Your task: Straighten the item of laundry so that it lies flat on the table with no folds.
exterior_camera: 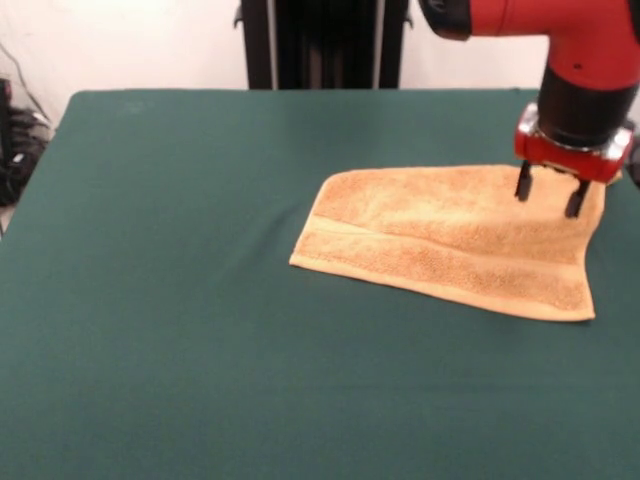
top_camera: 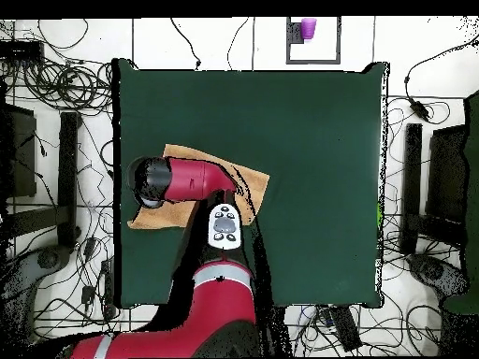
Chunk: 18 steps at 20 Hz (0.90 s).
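Note:
The orange-tan terry towel (exterior_camera: 450, 238) lies on the dark green table (exterior_camera: 180, 300) at the right of the front view. It is folded over on itself, with a fold edge running across its middle and a paler band along the near edge. My gripper (exterior_camera: 549, 197) hangs over the towel's far right corner with its two black fingers (exterior_camera: 522, 183) apart and nothing between them; the tips are at or just above the cloth. In the overhead view the towel (top_camera: 245, 187) shows partly under the red arm (top_camera: 187, 179), near the table's left edge, and the gripper is hidden.
The robot's black pedestal (exterior_camera: 325, 45) stands behind the table's far edge. The towel's right side lies close to the table's right edge in the front view. Cables and dark equipment (top_camera: 56, 140) surround the table on the floor. A purple cup (top_camera: 308, 28) sits beyond the table's near side.

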Each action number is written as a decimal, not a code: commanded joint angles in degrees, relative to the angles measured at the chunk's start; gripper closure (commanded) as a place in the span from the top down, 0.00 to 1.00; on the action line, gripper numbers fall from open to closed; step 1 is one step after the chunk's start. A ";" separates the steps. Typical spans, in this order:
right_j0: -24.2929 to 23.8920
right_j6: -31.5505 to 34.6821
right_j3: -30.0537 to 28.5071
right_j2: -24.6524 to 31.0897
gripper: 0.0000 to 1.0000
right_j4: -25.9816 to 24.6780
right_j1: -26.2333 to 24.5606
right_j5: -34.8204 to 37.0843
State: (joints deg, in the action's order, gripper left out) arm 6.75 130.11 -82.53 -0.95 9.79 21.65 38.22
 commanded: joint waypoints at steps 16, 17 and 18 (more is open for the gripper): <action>3.95 8.48 4.71 1.79 1.00 -0.31 -5.60 7.95; 4.42 8.85 5.65 1.28 1.00 -0.36 -5.86 9.27; 4.89 9.22 6.59 0.77 1.00 -0.42 -6.11 10.58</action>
State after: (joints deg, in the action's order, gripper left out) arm 7.44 130.11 -81.94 -0.37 9.79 21.10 36.78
